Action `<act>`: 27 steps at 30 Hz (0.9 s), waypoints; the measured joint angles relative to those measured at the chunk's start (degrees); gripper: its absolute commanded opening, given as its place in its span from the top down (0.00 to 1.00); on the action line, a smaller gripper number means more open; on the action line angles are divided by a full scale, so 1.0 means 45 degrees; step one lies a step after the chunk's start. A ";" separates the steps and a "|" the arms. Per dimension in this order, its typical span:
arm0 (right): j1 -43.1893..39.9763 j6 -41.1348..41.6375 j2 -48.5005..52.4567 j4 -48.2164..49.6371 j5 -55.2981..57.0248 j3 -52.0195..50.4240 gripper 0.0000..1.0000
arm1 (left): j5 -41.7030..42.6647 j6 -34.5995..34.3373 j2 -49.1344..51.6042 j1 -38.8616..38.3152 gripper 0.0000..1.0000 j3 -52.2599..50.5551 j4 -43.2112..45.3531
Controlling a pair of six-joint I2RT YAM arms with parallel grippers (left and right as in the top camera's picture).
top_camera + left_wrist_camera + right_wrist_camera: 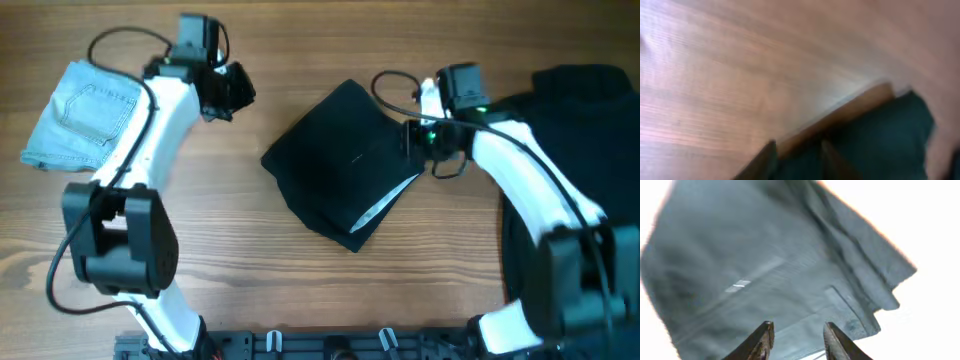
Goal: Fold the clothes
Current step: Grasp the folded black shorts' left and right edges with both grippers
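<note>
**Shorts folded mid-desk, both grippers off the cloth**

The black shorts (340,160) lie as a compact folded bundle in the middle of the desk (250,260). They sit diagonally, with the white tag (388,205) peeking out at the lower-right edge. My read: the fold is about done, bar maybe a final tuck or squaring-up.

The right gripper (797,330) is at the bundle's right edge. Its jaws are spread, cloth shows through the gap, and nothing is pinched.

The left gripper (228,92) is up-left over bare wood, well apart from the shorts. Its wrist view is blurred, but the jaws look parted and empty.

The folded jeans (80,110) at far left are probably the done stack. The black pile (590,100) at far right, under the right arm, is probably the queue.

Surface is flat wood-grain, blown out white in the right wrist view. A black rail (330,345) runs along the near edge. No room is visible beyond the desk.
</note>
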 measured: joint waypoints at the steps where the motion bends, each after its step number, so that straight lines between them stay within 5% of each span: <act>1: 0.0000 -0.0165 -0.0636 0.0199 -0.0131 0.0000 0.59 | 0.0413 0.0277 -0.0044 -0.0029 0.66 0.0534 -0.0879; 4: 0.0005 -0.0102 -0.0957 0.1180 0.0219 0.0010 0.71 | 0.1394 0.0622 -0.0092 -0.0520 0.79 0.1010 -0.3619; 7: -0.0058 0.0651 -0.0024 0.2783 0.1603 0.0024 0.76 | 0.1195 0.0704 -0.0092 -0.1700 0.91 0.0330 -0.3682; 11: -0.0350 0.1326 0.1957 0.1729 0.1991 0.0024 0.76 | 0.0495 -0.0019 -0.0058 -0.3381 0.96 -0.2875 -0.0787; 16: -0.0330 0.1302 0.2268 0.0398 0.0971 -0.0146 0.76 | -0.0262 -0.1107 -0.0189 -0.3473 0.96 -0.5217 0.2987; 21: 0.0209 0.0991 0.2297 -0.0869 0.0393 -0.0359 0.76 | -0.1948 -0.0952 -0.0155 -0.3070 0.91 -0.5319 0.7125; 23: 0.0291 0.0831 0.2278 -0.0947 0.0389 -0.0359 0.72 | -0.1593 -0.0908 -0.0141 -0.2613 0.86 -0.4459 0.6766; 26: 0.0291 0.0636 0.1413 -0.0821 0.0355 -0.0423 0.73 | -0.0656 -0.0748 -0.0102 -0.1768 0.52 -0.1923 0.3662; 27: 0.0291 0.0476 0.0753 -0.0670 0.0277 -0.0432 0.75 | -0.0291 -0.0665 -0.0102 -0.1603 0.50 -0.1375 0.2730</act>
